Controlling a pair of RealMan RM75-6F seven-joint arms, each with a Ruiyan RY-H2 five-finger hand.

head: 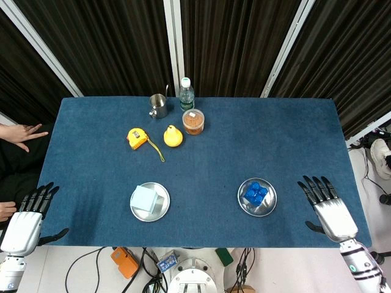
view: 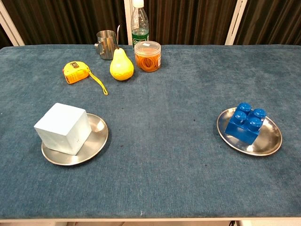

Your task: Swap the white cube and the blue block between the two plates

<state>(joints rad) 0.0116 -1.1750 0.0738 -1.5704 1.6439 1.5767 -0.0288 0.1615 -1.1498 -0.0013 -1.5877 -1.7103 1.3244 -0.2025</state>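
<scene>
White foam cube (view: 63, 128) on lower-left steel plate (view: 96, 139), blue studded block (view: 245, 123) on lower-right steel plate (view: 268, 140); left hand (head: 25, 224) and right hand (head: 330, 212) both empty, fingers spread

On the blue table (head: 256, 146), the white cube (head: 144, 198) sits on the left plate (head: 160, 210) and the blue block (head: 255, 193) on the right plate (head: 266, 206). The right hand (head: 330, 212) hovers over the table's right edge, near the right plate, fingers spread and empty. The left hand (head: 25, 223) hangs off the left edge, fingers apart. Farther back stand a metal cup (head: 158, 105), a bottle (head: 186, 93), a jar (head: 193, 121), a yellow pear (head: 172, 136) and a yellow tape measure (head: 137, 138).
</scene>
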